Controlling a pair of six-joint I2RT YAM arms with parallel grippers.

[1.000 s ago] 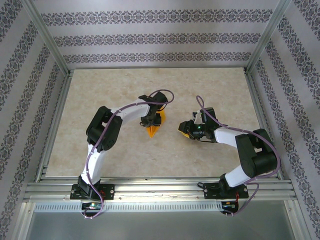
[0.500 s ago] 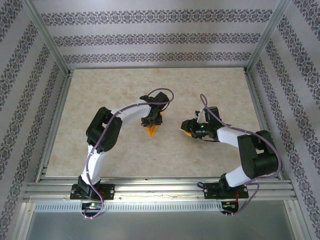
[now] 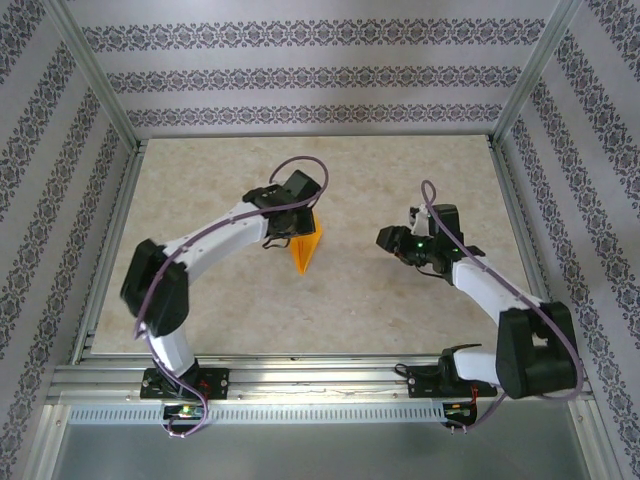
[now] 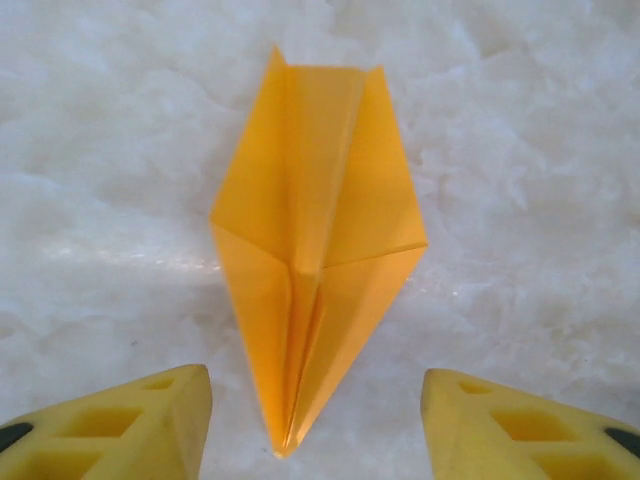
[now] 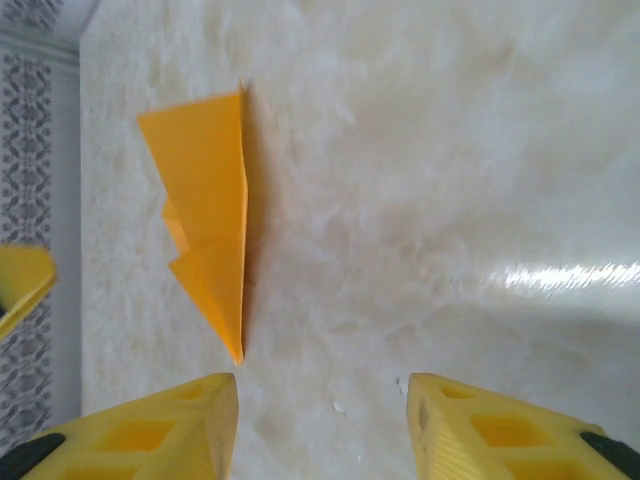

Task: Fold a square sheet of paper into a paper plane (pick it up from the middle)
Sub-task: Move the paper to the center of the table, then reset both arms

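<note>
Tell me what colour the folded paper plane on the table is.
The paper plane is plain bright orange, unmarked; the left wrist view shows it best.

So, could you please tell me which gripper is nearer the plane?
Left. The left gripper hangs over the plane; the right gripper is apart, off to the right.

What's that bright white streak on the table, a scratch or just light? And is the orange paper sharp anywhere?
Right wrist view: the streak on the table looks like reflected glare, not a scratch; the paper plane throws a thin shadow along its right edge. Left wrist view: the plane is crisp, its creases plain. Top view: soft, even light, the plane small.
</note>
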